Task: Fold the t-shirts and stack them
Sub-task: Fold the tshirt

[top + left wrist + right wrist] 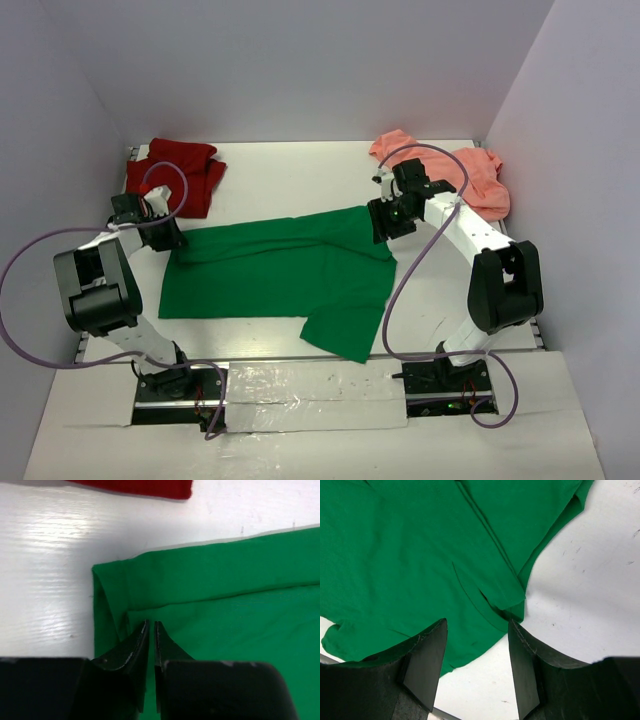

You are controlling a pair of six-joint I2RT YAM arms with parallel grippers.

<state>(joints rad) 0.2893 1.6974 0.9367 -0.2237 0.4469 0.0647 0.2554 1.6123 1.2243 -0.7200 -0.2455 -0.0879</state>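
Observation:
The bright green t-shirt [280,270] lies spread across the middle of the table, one sleeve hanging toward the front edge. My left gripper [170,238] sits at its left end. In the left wrist view the jaws [151,625] are pinched almost together on a fold of green cloth [225,580] near the corner. My right gripper [385,222] hovers open over the shirt's right edge [410,545], with green cloth below its fingertips [477,625]. The dark red t-shirt [175,175] lies crumpled at the back left, and the salmon pink t-shirt [470,175] is bunched at the back right.
White walls close in the table on the left, back and right. The red shirt's edge [145,487] lies just beyond the green shirt's left corner. Purple cables loop beside both arms. A taped strip [315,385] runs along the front edge between the arm bases.

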